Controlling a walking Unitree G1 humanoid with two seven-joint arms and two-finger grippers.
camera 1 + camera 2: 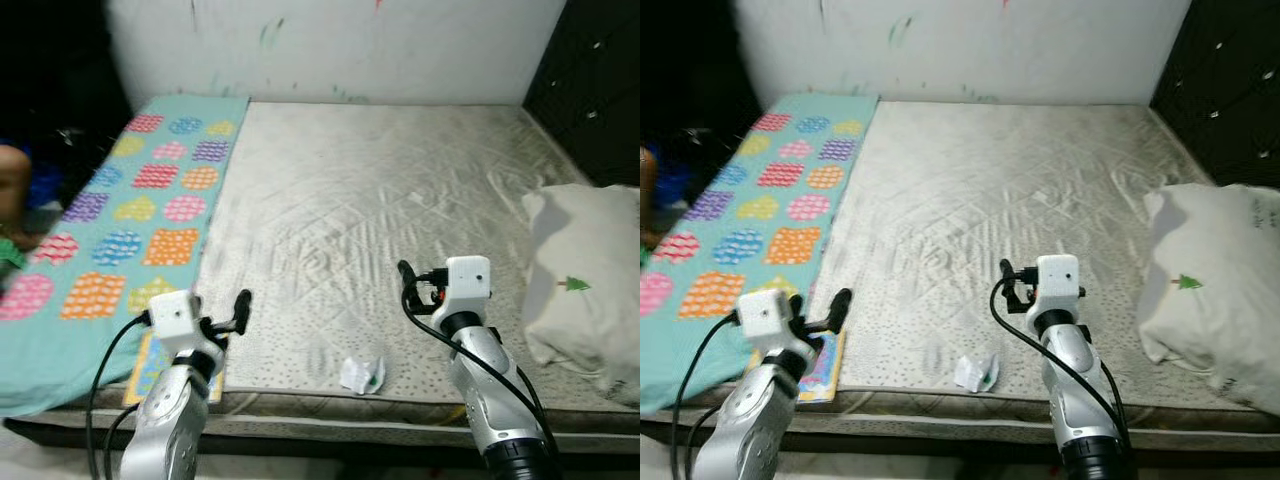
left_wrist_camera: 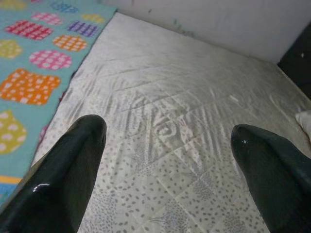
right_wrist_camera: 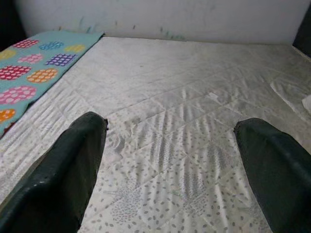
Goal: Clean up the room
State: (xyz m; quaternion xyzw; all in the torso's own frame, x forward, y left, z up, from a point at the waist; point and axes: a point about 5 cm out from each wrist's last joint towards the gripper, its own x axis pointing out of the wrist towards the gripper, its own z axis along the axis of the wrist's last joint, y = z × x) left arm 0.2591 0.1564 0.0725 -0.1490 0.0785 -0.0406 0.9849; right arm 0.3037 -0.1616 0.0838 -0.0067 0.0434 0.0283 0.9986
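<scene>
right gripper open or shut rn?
Open. In the right wrist view its two black fingers stand far apart with bare mattress between them; the right gripper holds nothing.

Bare mattress [image 1: 380,190], patterned blanket [image 1: 130,220], pillow [image 1: 590,280], wrapper [image 1: 362,375]

White wall [image 1: 400,50] behind bed; dark cabinet [image 1: 590,90] at right.

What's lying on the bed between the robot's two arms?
A small crumpled white wrapper lies near the mattress's front edge, between the left tool and right tool, nearer the right. The left eye view shows it.
</scene>
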